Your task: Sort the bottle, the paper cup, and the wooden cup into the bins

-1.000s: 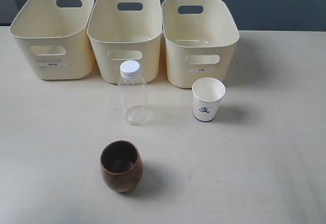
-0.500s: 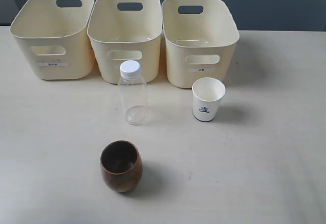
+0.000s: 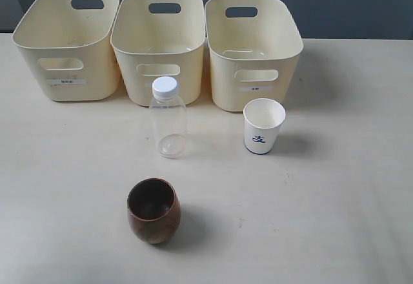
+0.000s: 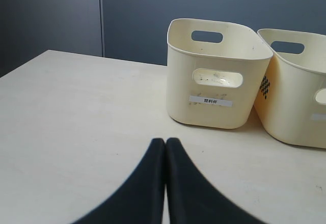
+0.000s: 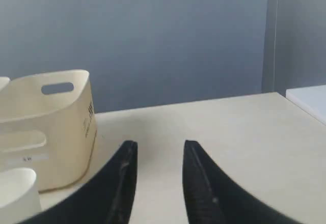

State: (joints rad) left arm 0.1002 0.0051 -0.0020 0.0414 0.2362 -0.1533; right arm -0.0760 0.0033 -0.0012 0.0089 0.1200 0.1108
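Along the far edge of the bench (image 3: 361, 168), three cream bins in a row: left bin (image 3: 64, 45), middle bin (image 3: 158, 39), right bin (image 3: 253, 45), all upright and seemingly empty, sides nearly touching. In front of the middle bin, standing upright, the bottle (image 3: 168, 119) with white cap. Toward the near edge, slightly left of the bottle, the wooden cup (image 3: 153, 210), upright and apart from everything. Just in front of the right bin, the paper cup (image 3: 263, 126), upright, blue mark facing the near edge.

No arms visible in the exterior view. In the left wrist view, left gripper (image 4: 165, 145) well above the bench, pointing toward the left bin, fingers pressed together, holding nothing. In the right wrist view, right gripper (image 5: 159, 150) also well above the bench, fingers spread with a gap, nothing between them.
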